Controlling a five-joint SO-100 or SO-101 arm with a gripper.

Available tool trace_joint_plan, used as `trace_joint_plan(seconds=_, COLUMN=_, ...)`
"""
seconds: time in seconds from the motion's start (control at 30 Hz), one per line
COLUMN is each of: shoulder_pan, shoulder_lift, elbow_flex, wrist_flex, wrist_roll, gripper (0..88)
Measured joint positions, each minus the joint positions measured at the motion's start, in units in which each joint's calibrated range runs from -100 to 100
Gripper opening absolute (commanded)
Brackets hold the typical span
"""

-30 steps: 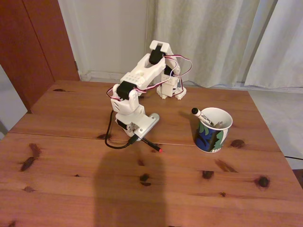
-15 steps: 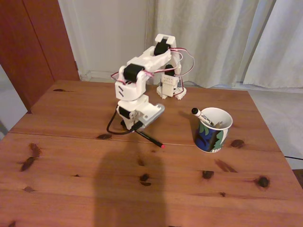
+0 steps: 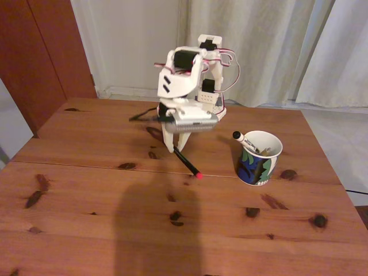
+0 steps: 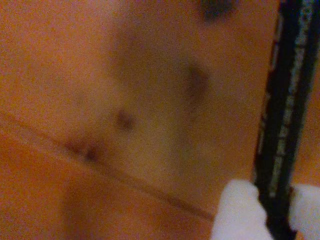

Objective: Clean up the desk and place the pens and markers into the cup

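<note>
Fixed view, read from left to right: a reddish-brown plank desk (image 3: 86, 230) with dark knots fills the foreground, and a soft shadow lies across its near middle. Left of centre, toward the back, a white arm (image 3: 184, 80) rises from its base and bends forward, with its gripper (image 3: 175, 147) pointing down above the desk. The claw is closed narrowly on the upper end of a thin black pen (image 3: 187, 161), which hangs slanting down and to the right; its red tip (image 3: 199, 175) sits low, close to the plank seam, and I cannot tell whether it clears the wood. To the right, well apart from the pen, stands the cup (image 3: 257, 157), squat, white inside, patterned blue, green and black outside. A white marker (image 3: 244, 140) with a black cap already leans against its left rim, cap sticking out. Wrist view, blurred: the orange-brown desk (image 4: 100, 100) spreads across the left, and at the right edge the pen (image 4: 280, 110) runs upward from between two white fingertips (image 4: 235, 210) that pinch it at the bottom. Judging by this, the pen is held only at one end, so it could swivel or slip during the carry. Its low tip could snag the desk, or strike the cup wall or the leaning marker, if it is not raised enough before crossing.
</note>
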Motion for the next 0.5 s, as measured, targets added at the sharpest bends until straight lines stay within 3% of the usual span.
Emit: trace_joint_plan(seconds=0.5, shoulder_pan=-1.54, shoulder_lift=-3.73, elbow_flex=0.08, wrist_flex=-19.91, wrist_roll=-10.84, gripper=0.5)
